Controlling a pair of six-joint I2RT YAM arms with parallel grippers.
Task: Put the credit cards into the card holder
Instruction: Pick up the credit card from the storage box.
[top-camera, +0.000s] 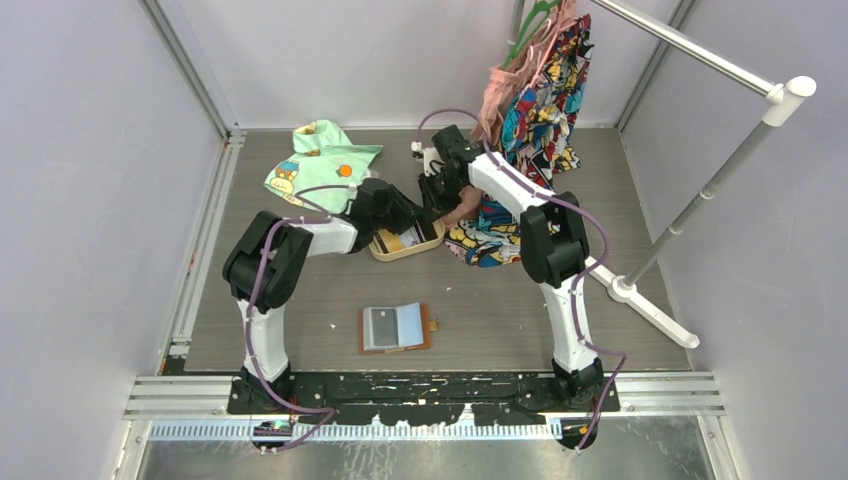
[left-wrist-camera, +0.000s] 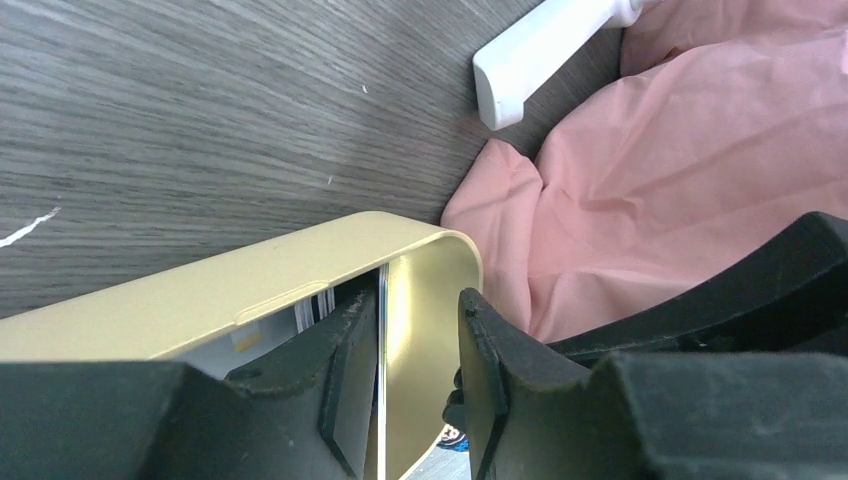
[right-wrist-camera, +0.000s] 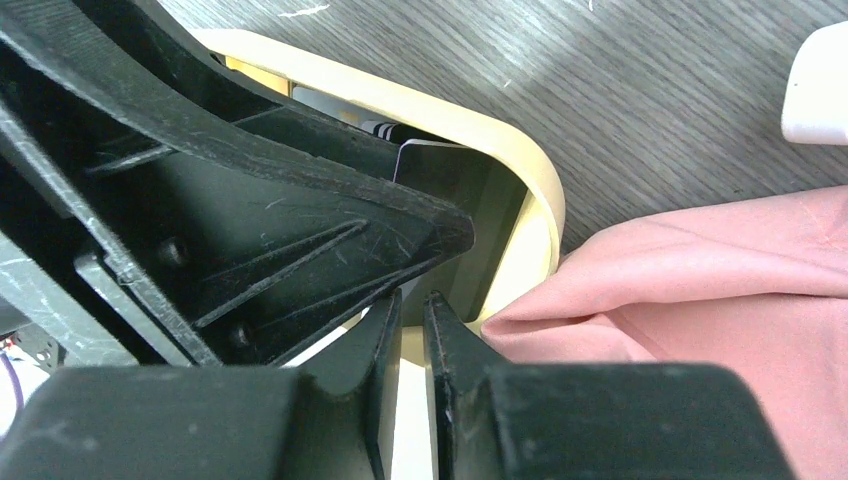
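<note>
The brown card holder (top-camera: 396, 328) lies open near the table's front, a grey and a light blue card in it. More credit cards (top-camera: 408, 238) stand in the tan tray (top-camera: 383, 250) at mid table. My left gripper (top-camera: 403, 220) is open inside the tray (left-wrist-camera: 250, 280); in the left wrist view (left-wrist-camera: 415, 300) a thin card (left-wrist-camera: 383, 380) stands on edge against its left finger. My right gripper (top-camera: 440, 205) is shut on the tray's rim (right-wrist-camera: 520, 140) in the right wrist view (right-wrist-camera: 413, 297), with a dark card (right-wrist-camera: 445, 165) just beyond.
A pink cloth (left-wrist-camera: 650, 170) lies against the tray's end, also in the right wrist view (right-wrist-camera: 700, 290). A white clothes rack (top-camera: 700, 190) with a colourful garment (top-camera: 540, 100) stands at the back right, its foot close by (left-wrist-camera: 530, 50). A green cloth (top-camera: 320, 160) lies behind.
</note>
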